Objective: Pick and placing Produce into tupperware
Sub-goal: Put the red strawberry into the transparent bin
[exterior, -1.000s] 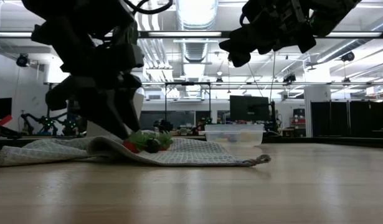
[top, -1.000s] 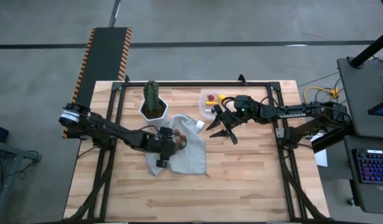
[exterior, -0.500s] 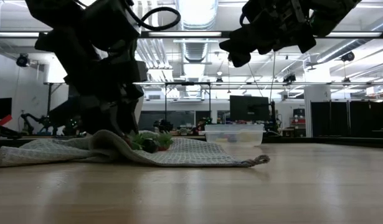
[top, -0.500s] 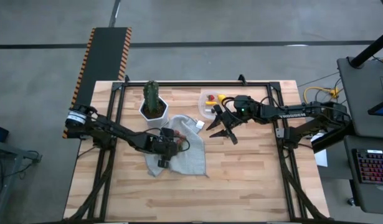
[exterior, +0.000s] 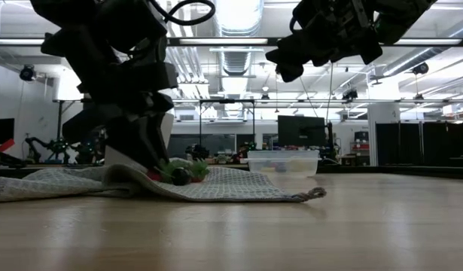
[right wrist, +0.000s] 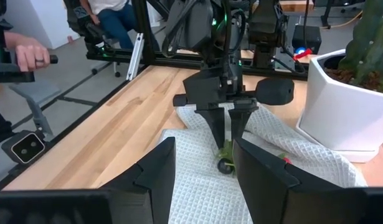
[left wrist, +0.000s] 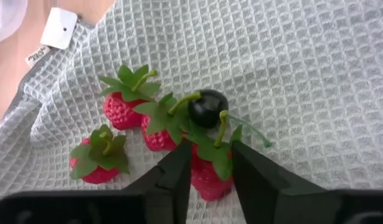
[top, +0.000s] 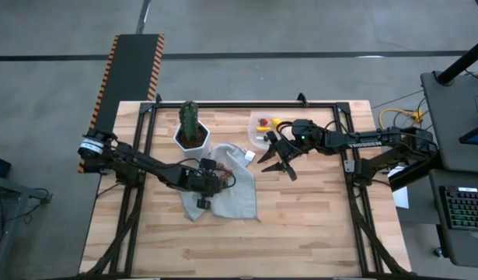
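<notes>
On a grey waffle towel (top: 237, 196) lie several red berries with green leaves (left wrist: 119, 111) and a dark berry (left wrist: 208, 107). My left gripper (left wrist: 211, 149) stands over them, pointing down, closing on one red berry (left wrist: 207, 180). The right wrist view shows it from in front as the left gripper (right wrist: 227, 134). The clear tupperware (top: 263, 128) sits near the table's far edge with yellow and red pieces inside. It is also in the low view as the tupperware (exterior: 284, 162). My right gripper (top: 276, 165) hangs open in the air just on the near side of the tupperware. My left gripper is closing on a red berry by its body (left wrist: 203, 184), one finger on each side, coming from above and pointing down. The berry's green leaves (left wrist: 217, 154) lie in the gap between the fingers. The berry is low on the towel among the others; I cannot tell whether it is lifted.
A green cactus in a white pot (top: 190, 128) stands at the towel's far left corner. The towel has a raised fold (exterior: 118, 175) beside the left gripper. Bare wood lies along the table's near side (top: 301, 241). Beyond the table a person's hand (right wrist: 23, 53) holds a controller.
My left gripper has shifted slightly over the berries and come back to about where it was. The towel's fold beside it rose and settled again.
</notes>
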You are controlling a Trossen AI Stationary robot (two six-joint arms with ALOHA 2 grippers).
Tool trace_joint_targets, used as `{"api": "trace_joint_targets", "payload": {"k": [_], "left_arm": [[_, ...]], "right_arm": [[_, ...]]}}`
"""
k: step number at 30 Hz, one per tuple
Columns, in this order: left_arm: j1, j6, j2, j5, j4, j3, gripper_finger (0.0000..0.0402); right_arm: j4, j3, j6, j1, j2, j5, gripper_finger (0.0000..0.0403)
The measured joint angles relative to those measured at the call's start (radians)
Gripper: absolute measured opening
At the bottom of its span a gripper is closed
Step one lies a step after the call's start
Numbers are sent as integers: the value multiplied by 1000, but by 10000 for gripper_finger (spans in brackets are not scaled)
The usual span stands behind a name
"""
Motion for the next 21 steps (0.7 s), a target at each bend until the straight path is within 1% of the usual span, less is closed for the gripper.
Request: {"api": "trace_joint_targets", "payload": {"k": [3, 10, 13, 18, 21], "left_arm": [[0, 0, 0, 11, 2, 0, 73], [0, 4, 0, 15, -1, 0, 73], [0, 6, 0, 18, -6, 1, 90], [0, -1, 1, 30, -18, 0, 142], [0, -1, 1, 30, -18, 0, 166]], "right_arm": [[-5, 0, 0, 0, 0, 0, 154], [-5, 0, -1, 0, 0, 0, 153], [-6, 0, -1, 0, 0, 0, 154], [-12, 0, -1, 0, 0, 0, 157], [-12, 0, -1, 0, 0, 0, 155]]}}
